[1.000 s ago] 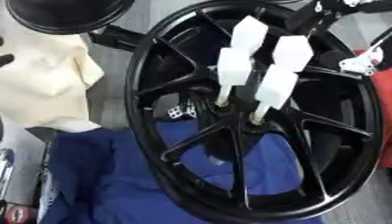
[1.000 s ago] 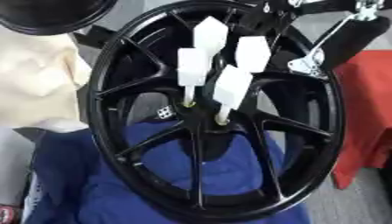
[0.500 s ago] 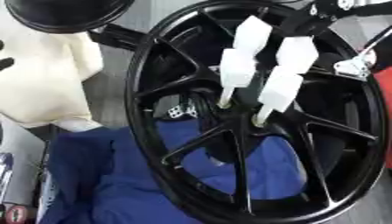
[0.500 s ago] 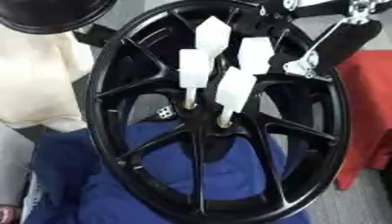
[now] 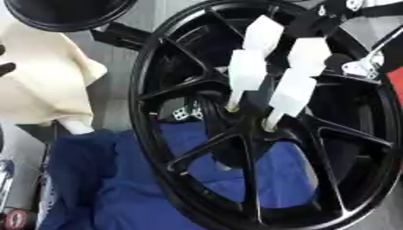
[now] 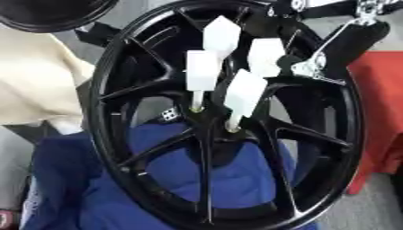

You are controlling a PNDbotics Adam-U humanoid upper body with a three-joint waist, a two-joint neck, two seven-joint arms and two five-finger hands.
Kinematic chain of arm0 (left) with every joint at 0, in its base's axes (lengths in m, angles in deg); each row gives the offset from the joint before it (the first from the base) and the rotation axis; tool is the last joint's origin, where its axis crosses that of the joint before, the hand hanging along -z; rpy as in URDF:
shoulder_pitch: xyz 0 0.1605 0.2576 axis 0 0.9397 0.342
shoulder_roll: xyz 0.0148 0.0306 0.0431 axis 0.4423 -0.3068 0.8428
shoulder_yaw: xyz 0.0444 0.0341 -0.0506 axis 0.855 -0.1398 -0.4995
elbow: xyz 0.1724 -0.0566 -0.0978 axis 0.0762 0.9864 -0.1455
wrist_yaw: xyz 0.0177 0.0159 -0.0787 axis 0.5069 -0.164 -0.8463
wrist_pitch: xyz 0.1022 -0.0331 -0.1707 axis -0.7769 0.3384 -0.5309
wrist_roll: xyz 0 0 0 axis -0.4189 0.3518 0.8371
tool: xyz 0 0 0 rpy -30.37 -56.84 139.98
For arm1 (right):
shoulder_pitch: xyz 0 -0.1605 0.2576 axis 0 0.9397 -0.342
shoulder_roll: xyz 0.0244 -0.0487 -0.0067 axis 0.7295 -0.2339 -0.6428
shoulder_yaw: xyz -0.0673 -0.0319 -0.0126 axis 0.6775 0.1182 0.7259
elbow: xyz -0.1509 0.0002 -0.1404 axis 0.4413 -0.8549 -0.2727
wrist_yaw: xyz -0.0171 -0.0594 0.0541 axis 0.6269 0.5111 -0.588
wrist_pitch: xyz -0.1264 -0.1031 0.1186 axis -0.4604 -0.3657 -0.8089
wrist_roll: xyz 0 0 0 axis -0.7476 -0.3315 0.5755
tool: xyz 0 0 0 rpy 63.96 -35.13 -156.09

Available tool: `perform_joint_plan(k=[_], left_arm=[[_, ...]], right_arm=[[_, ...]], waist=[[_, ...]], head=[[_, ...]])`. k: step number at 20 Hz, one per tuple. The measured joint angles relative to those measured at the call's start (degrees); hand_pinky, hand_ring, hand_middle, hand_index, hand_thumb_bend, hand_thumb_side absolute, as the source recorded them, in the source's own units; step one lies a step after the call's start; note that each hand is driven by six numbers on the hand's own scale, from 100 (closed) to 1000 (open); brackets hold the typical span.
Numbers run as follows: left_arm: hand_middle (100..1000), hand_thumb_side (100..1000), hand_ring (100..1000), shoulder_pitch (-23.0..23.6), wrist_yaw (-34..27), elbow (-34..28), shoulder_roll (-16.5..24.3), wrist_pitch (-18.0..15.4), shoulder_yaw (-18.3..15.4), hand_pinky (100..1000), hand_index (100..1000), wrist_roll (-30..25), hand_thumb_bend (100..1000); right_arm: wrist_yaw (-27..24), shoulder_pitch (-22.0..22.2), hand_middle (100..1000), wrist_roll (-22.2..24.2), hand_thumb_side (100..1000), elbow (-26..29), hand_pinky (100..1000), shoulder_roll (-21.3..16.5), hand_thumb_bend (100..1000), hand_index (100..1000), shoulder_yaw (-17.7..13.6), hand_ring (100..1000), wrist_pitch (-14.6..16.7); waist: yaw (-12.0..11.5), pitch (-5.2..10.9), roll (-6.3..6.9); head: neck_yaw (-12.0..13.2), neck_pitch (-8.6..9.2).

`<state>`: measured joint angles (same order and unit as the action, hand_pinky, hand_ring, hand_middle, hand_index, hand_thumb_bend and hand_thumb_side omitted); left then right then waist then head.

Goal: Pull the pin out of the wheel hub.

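A black spoked wheel (image 6: 110, 134) stands tilted over a blue cloth. Several white pins with block-shaped heads stick out of its hub (image 6: 212, 121): one upper left (image 6: 221, 37), one upper right (image 6: 266, 56), one at the left (image 6: 201, 74) and one lower right (image 6: 245, 92). My right hand (image 6: 346, 45), black with silver joints, comes in from the upper right. Its fingers are stretched out, and one fingertip (image 6: 293, 60) lies against the right side of the upper right pin. Two dark tips (image 5: 6, 68) at the left edge may be my left hand.
A blue cloth (image 5: 102, 179) lies under the wheel. A cream cloth (image 5: 39, 85) is heaped at the left, with a black round object (image 5: 63, 11) above it. A red surface (image 6: 382, 112) borders the wheel on the right.
My right hand has come down and to the left, closer to the upper right pin. The pins stay in the hub. The picture has shifted a little.
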<state>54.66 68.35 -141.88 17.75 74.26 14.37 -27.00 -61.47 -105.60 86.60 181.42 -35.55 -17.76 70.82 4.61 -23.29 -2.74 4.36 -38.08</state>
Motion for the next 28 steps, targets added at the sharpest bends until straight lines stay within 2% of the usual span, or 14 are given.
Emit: perform_joint_plan(k=[9,20,28], left_arm=[[744,781,830,-0.01,-0.18,0.00,-0.07,0.01,0.01,764,798,-0.22,100],[744,780,831,-0.46,-0.40,0.00,-0.46,-0.20,0.33,765,797,-0.43,100],[745,780,831,-0.52,-0.43,0.00,-0.47,-0.24,0.34,765,797,-0.51,100]], right_arm=[[-0.61,0.00,906,-0.09,168,-0.23,878,0.04,100,974,0.10,925,0.15],[-0.89,-0.06,868,-0.09,196,-0.31,865,0.53,100,955,0.77,907,0.12],[-0.56,-0.18,806,-0.10,151,-1.39,831,1.07,100,926,1.18,851,0.14]], waist=[[-0.09,-0.76,-0.04],[0.54,-1.41,0.55],[0.61,-1.55,0.81]], head=[[-0.01,0.22],[-0.03,0.31],[-0.04,0.48]])
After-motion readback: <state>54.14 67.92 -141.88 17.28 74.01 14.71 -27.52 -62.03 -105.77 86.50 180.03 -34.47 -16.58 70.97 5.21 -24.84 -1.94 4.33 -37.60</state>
